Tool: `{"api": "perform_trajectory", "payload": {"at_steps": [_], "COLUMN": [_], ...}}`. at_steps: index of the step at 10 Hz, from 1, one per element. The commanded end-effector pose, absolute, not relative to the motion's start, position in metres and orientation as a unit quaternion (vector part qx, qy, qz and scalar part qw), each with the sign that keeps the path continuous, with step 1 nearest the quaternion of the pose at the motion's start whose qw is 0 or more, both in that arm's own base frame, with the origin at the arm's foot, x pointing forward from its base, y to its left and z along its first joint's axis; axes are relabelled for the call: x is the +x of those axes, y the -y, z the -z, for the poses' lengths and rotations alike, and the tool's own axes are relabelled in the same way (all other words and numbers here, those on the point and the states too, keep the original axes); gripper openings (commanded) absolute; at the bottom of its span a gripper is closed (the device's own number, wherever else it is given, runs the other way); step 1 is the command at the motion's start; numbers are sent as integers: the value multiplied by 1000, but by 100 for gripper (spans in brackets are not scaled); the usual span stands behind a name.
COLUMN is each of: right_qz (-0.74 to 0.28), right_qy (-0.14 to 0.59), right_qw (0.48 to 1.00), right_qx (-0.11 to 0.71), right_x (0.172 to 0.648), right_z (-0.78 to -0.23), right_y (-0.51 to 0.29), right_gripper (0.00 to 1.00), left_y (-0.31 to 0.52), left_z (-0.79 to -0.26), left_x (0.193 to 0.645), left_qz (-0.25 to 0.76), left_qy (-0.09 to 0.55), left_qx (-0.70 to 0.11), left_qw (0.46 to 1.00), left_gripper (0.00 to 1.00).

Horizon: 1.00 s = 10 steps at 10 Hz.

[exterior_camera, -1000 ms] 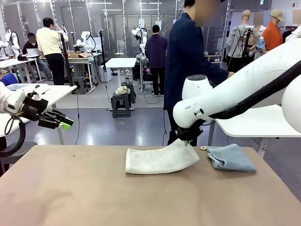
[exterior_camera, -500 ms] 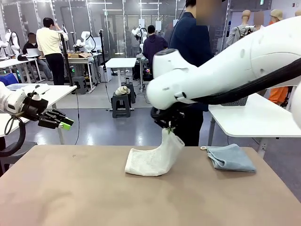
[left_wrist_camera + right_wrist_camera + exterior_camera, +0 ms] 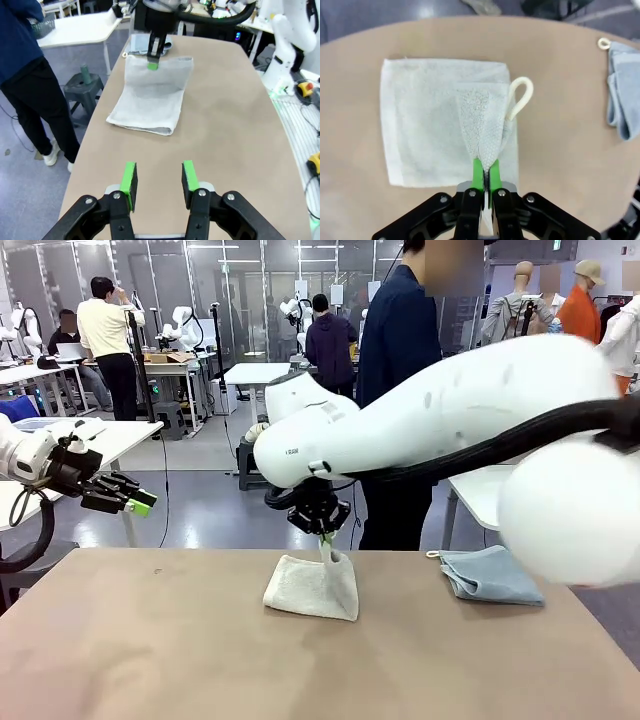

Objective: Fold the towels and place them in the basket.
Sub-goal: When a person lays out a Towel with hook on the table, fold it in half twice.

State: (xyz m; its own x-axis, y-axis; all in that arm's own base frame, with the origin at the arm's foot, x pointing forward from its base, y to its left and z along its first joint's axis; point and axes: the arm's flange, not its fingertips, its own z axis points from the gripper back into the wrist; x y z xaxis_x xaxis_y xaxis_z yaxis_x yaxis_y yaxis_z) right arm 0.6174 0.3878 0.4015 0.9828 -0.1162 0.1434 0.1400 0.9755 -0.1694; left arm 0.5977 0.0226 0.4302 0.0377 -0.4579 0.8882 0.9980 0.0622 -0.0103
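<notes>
A cream-beige towel (image 3: 300,590) lies at the middle of the table, with its right end lifted and doubled over toward the left. My right gripper (image 3: 325,536) hangs just above it, shut on that lifted edge (image 3: 482,130); the towel's loop (image 3: 519,97) dangles beside the pinch. A grey-blue towel (image 3: 490,575) lies crumpled at the table's far right. My left gripper (image 3: 135,503) is off the table's left side, in the air, open with nothing between its green pads (image 3: 129,181). The basket (image 3: 44,22) stands on a white side table, partly behind the person.
A person in dark blue (image 3: 400,350) stands at the far edge behind my right arm. The white side table (image 3: 490,490) is beyond the right corner. The brown tabletop (image 3: 150,640) is bare at the front and left.
My right gripper has carried the cream towel's right end up and leftward, folding it over the other half. The left arm has not moved.
</notes>
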Motion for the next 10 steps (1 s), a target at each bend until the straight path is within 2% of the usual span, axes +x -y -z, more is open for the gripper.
{"api": "perform_trajectory", "payload": {"at_steps": [1, 4, 10], "right_qz": [123, 143, 183], "right_qy": [56, 53, 64], "right_qw": [988, 988, 981], "right_qx": [-73, -22, 19], "right_x": [638, 638, 644], "right_z": [-399, -385, -368], "right_y": [-409, -429, -447], "right_gripper": [0, 0, 0], "left_y": [-22, -22, -22], "left_z": [-432, -432, -432], "left_x": [597, 597, 597], "left_qz": [587, 587, 587], "left_qy": [373, 373, 373], "left_qx": [-358, -358, -358], "left_qw": [623, 623, 623], "left_gripper": [48, 48, 48]}}
